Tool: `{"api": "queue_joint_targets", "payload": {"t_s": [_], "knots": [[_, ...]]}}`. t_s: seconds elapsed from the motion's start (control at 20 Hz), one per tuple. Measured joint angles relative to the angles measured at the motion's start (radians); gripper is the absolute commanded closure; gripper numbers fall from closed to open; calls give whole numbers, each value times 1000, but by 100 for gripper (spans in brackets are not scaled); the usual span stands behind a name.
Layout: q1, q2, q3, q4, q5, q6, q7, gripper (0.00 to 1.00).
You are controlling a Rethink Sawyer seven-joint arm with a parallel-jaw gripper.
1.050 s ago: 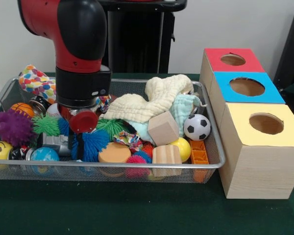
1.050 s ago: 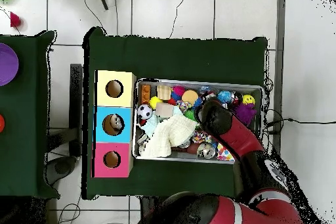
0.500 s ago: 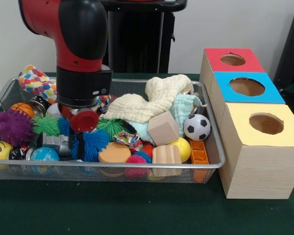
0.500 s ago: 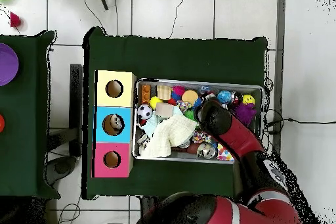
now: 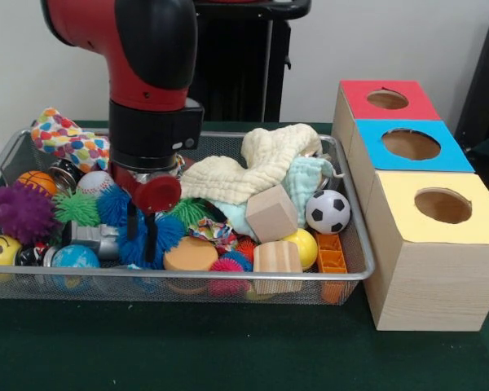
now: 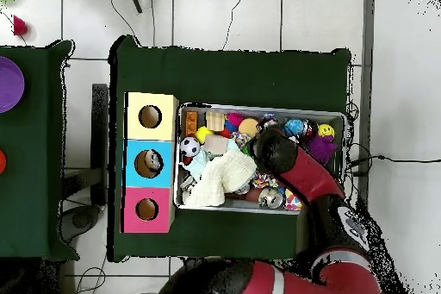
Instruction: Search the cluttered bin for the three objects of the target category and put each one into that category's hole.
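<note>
My gripper hangs below the red and black arm at the left middle of the wire bin. Its two dark fingers stand a little apart, sunk into a blue spiky ball; I read it as open. Around it lie a green spiky ball, a purple spiky ball, an orange disc, a wooden cube, a wooden cylinder and a soccer ball. In the overhead view the arm hides the gripper.
Three wooden boxes with round holes stand beside the bin: red, blue, yellow. Cream and pale green cloths are heaped at the bin's back. A yellow smiley ball and an orange block lie near the front rim.
The arm has shifted to the right in the front view and slightly higher, carrying the gripper over the blue spiky ball. The other toys have not moved.
</note>
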Motion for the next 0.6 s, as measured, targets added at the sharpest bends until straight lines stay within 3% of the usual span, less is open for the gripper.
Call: {"api": "queue_joint_targets", "payload": {"t_s": [0.25, 0.6], "knots": [[45, -18, -29, -30, 1, 62, 0, 0], [51, -20, -38, -97, 1, 89, 0, 0]]}}
